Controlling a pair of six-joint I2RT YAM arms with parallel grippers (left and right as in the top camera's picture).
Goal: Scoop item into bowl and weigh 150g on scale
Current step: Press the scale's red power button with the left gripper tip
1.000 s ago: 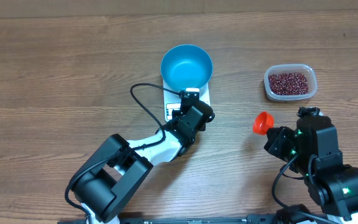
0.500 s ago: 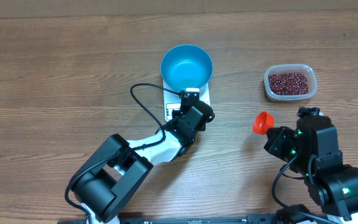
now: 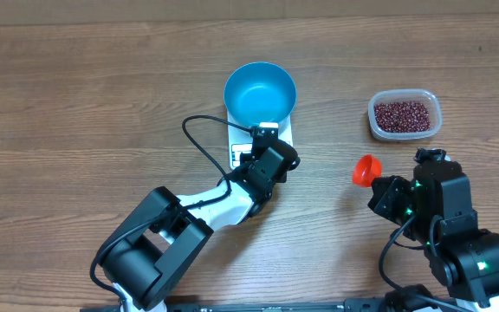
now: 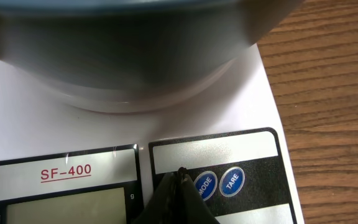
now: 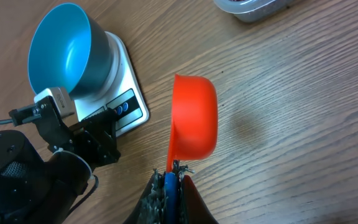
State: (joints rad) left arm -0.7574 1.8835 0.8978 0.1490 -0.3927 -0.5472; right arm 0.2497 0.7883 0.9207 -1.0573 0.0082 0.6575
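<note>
we see the empty blue bowl (image 3: 260, 94) sitting on the white scale (image 4: 55, 124). our left gripper (image 4: 179, 180), fingers pinched together with nothing held, points its tip at the button panel (image 4: 253, 168), just beside the mode button (image 4: 205, 185); we judge this as switching on or zeroing. our right gripper (image 5: 171, 177) clamps the handle of an empty orange scoop (image 5: 194, 115), between the scale and the clear tub (image 3: 373, 128) of red beans (image 3: 403, 114). next, the scoop must reach those beans.

Brown wood-grain table (image 3: 76, 95), even light, soft shadows.
</note>
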